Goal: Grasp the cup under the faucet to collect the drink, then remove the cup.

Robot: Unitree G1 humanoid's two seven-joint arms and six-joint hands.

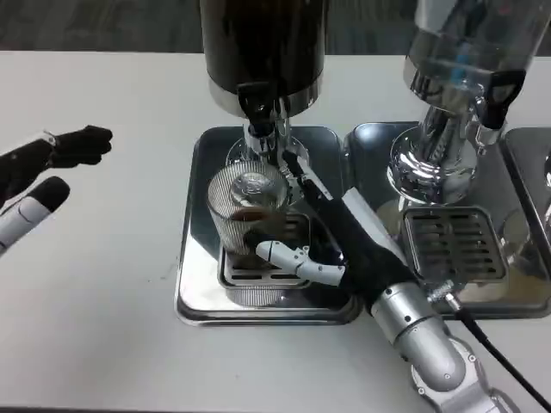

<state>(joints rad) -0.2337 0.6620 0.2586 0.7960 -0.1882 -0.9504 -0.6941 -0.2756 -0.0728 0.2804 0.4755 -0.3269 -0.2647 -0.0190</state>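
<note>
The robot's silver right forearm [430, 331] reaches in from the lower right corner of the white table [95, 284], a black cable [499, 353] trailing beside it. Its right hand [340, 245] wraps around a clear ribbed plastic cup [245, 211]: one white finger [301, 261] curls across the cup's near side, low on its wall, while black fingers [297, 172] run up along the cup's right flank, but the fingers are not yet clamped on the cup. Between the fingers, the cup stands upright on the slotted grate [258, 275] of a steel drip tray [194, 292], with a shallow layer of dark drink showing at its bottom.

Directly beyond the fingertips, above the cup's mouth, hangs the black-handled faucet [256, 107] of a dark beverage dispenser [263, 43]. To the right of the hand's back sits a second drip tray [370, 138] with its own grate [452, 245], under a clear dispenser [473, 43] on a chrome base.

Well to the left of the cup, the left hand [43, 176] hovers over bare tabletop, holding nothing, its black-and-white fingers spread apart.
</note>
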